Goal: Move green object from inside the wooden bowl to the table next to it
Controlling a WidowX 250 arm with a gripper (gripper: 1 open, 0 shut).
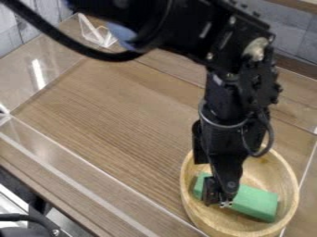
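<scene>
From the one camera view I see the block [257,201] lying inside the bowl [292,176] at the lower right of the frame; nothing is moved yet; my gripper [218,192] hangs over the block's left end, fingers spread, gripping nothing; grasp, lift and placing on the table [111,111] beside the bowl all remain, I judge.

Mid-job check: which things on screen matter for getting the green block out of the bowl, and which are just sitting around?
Part of the job:
- green block, lying in the bowl
- wooden bowl
- table, where the block goes
- claw, open, down over the block's left end

Just lying about:
- clear acrylic walls edging the table
- clear stand at the far corner
</scene>
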